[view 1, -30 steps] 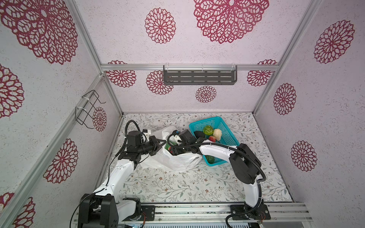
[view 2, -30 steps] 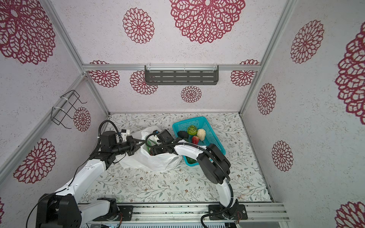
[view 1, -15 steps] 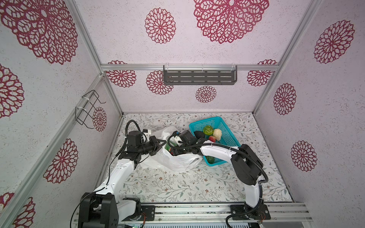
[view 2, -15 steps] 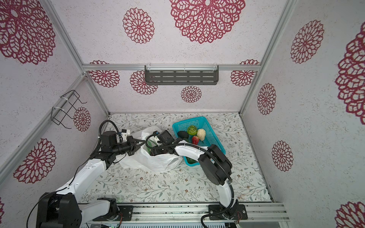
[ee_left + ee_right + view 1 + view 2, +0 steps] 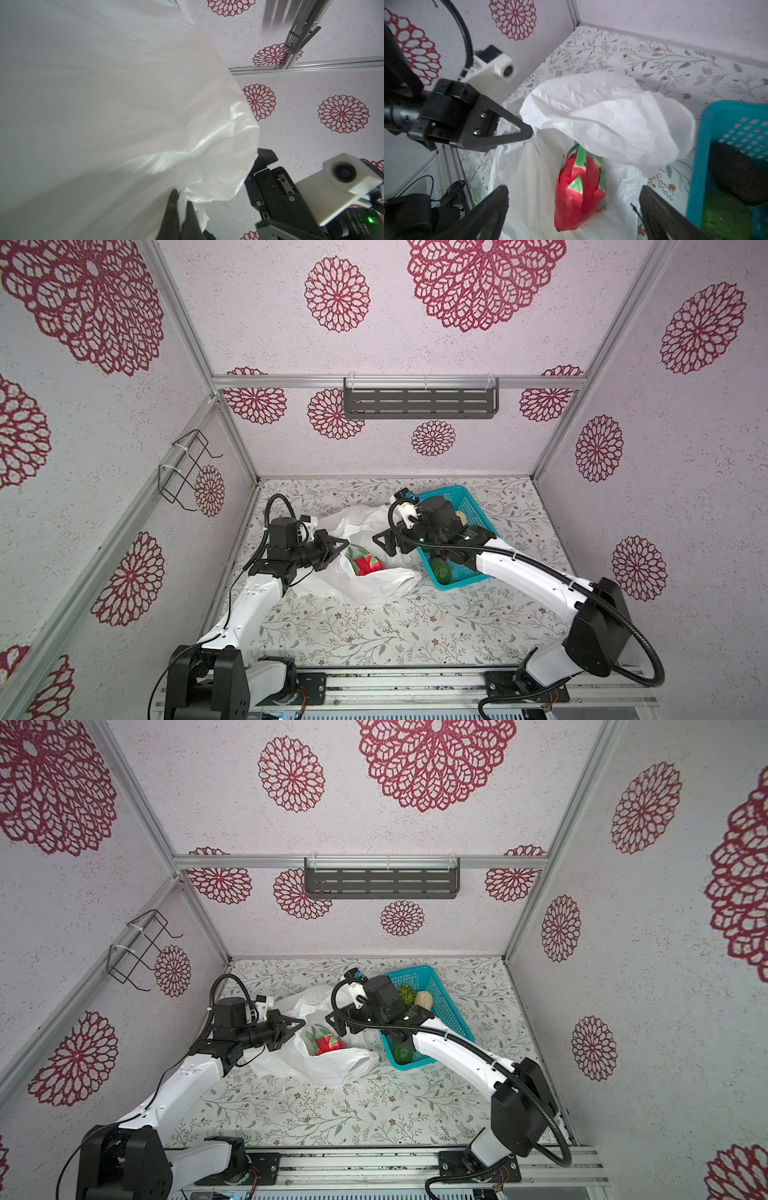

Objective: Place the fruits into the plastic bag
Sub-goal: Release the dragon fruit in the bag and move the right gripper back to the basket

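left pincer [image 5: 341, 546] pinching rim of plastic bag [image 5: 374, 587], holding mouth open on tabletop [image 5: 374, 635]. red-and-green fruit [image 5: 367, 565] lying inside bag. right pincer [image 5: 574, 192] hovering over mouth, jaws gaping wide, gripping nothing. green fruit [image 5: 440, 571] sitting in teal basket [image 5: 465, 494].

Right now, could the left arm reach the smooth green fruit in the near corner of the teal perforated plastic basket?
Probably not. The left gripper is shut on the thin white plastic bag at its rim, and the open right gripper hangs between it and the green fruit in the teal basket.
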